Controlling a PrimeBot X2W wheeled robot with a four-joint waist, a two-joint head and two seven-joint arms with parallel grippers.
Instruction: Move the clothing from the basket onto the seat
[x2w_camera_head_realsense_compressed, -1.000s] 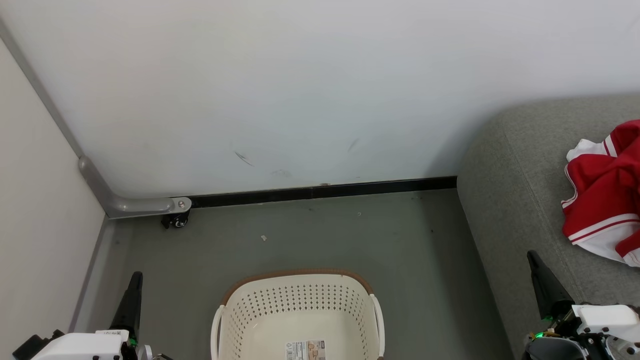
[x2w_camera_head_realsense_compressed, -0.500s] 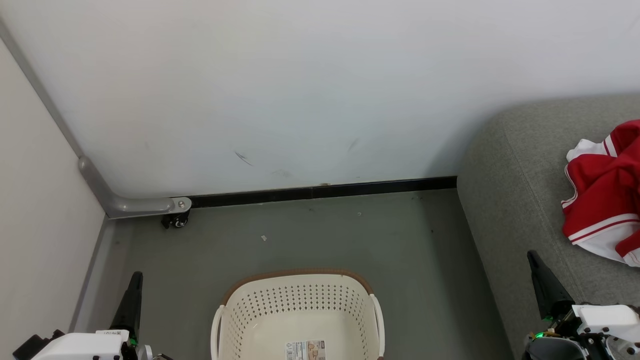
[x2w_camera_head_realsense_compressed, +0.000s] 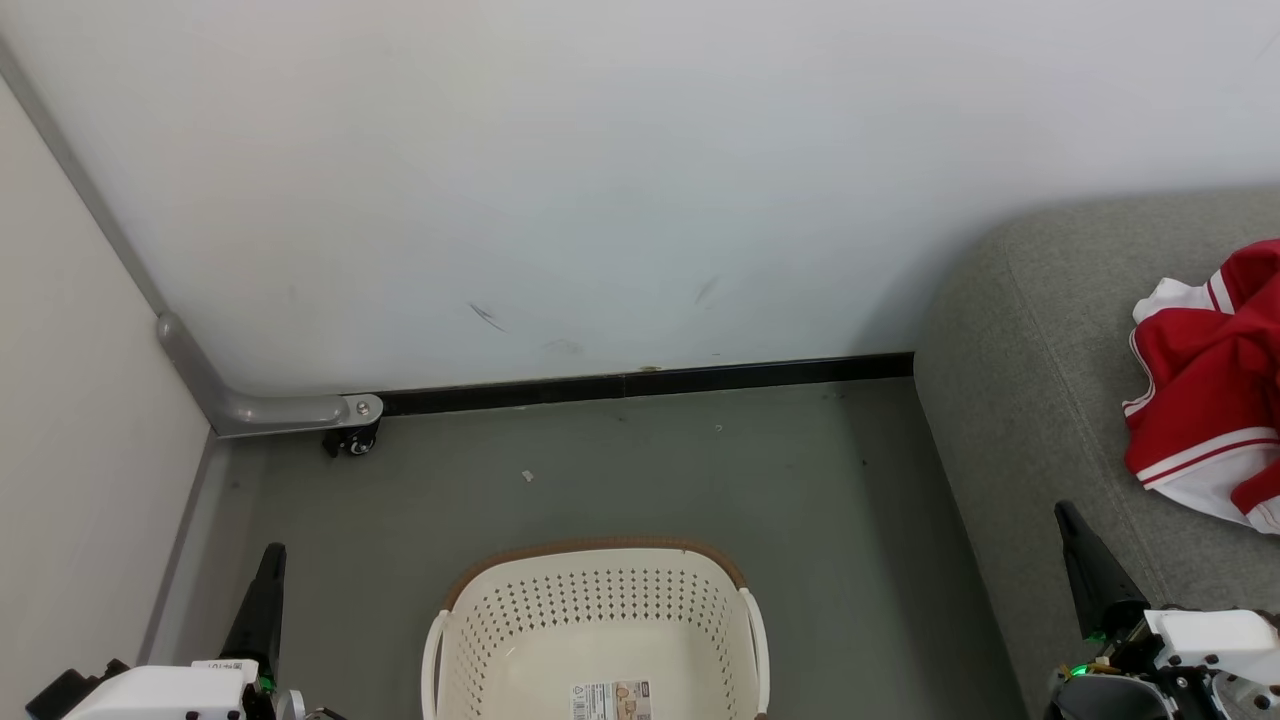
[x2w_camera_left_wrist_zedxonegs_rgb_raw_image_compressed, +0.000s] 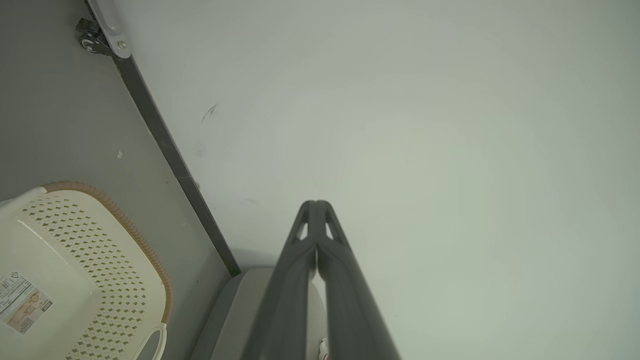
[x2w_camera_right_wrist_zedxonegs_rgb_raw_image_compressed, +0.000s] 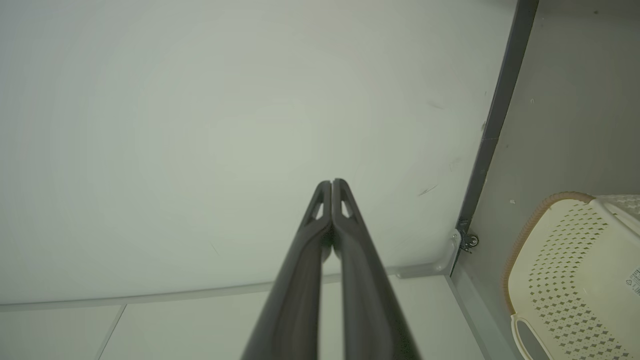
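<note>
— Where was the clothing?
— The red-and-white clothing (x2w_camera_head_realsense_compressed: 1205, 385) lay crumpled on the grey seat (x2w_camera_head_realsense_compressed: 1030, 330), over to the right.
— And the basket?
— The basket (x2w_camera_head_realsense_compressed: 595, 620) stood on the floor (x2w_camera_head_realsense_compressed: 600, 470), near and central, left of the seat, with its printed label (x2w_camera_head_realsense_compressed: 611, 700) showing inside.
— The grippers?
— The left gripper (x2w_camera_left_wrist_zedxonegs_rgb_raw_image_compressed: 316, 204) and the right gripper (x2w_camera_right_wrist_zedxonegs_rgb_raw_image_compressed: 331, 181) each had their fingers pressed together, one on either side of the basket.

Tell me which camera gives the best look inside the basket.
The head view: the basket sits centred, showing its brown rim, perforated far wall and the label on its bare floor, though the near end is cut off. Both wrist views catch an angled part at a frame edge.
</note>
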